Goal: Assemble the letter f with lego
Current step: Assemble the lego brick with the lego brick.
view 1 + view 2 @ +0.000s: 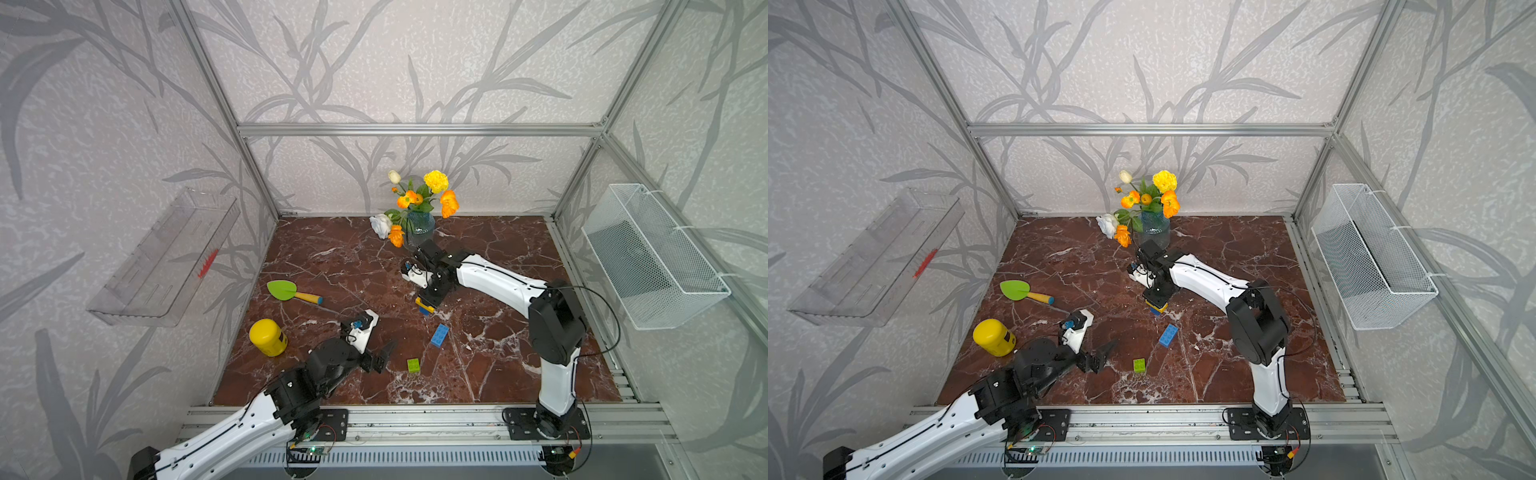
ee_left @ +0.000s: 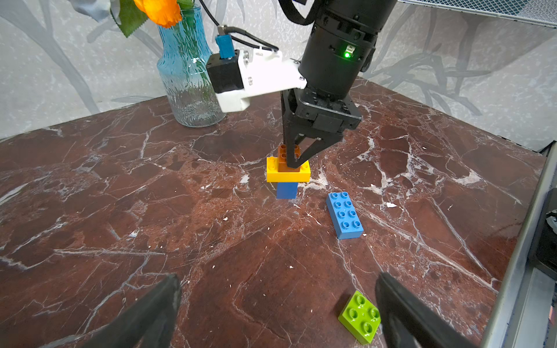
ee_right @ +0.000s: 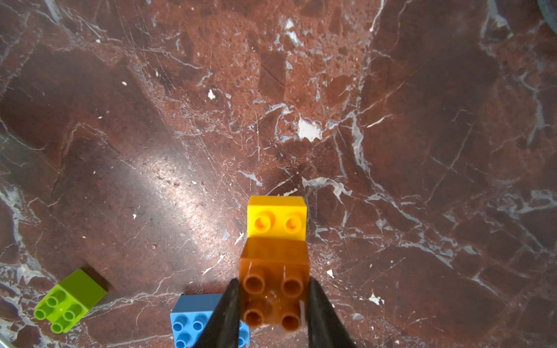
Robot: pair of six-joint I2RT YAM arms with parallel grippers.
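Since the right claw (image 3: 272,290) is clamped on the orange brick (image 3: 274,259), seated on the yellow brick (image 3: 276,217) beneath it, it should press straight down before letting go, while the open left claw (image 2: 277,286) hovers beside the green brick (image 2: 360,316).

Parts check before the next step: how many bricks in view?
5. Stacked: short blue brick at the bottom, yellow brick on it, orange brick on top, in the right pincer. The long blue brick lies loose beside them; green brick near the left pincer. None seems hidden.
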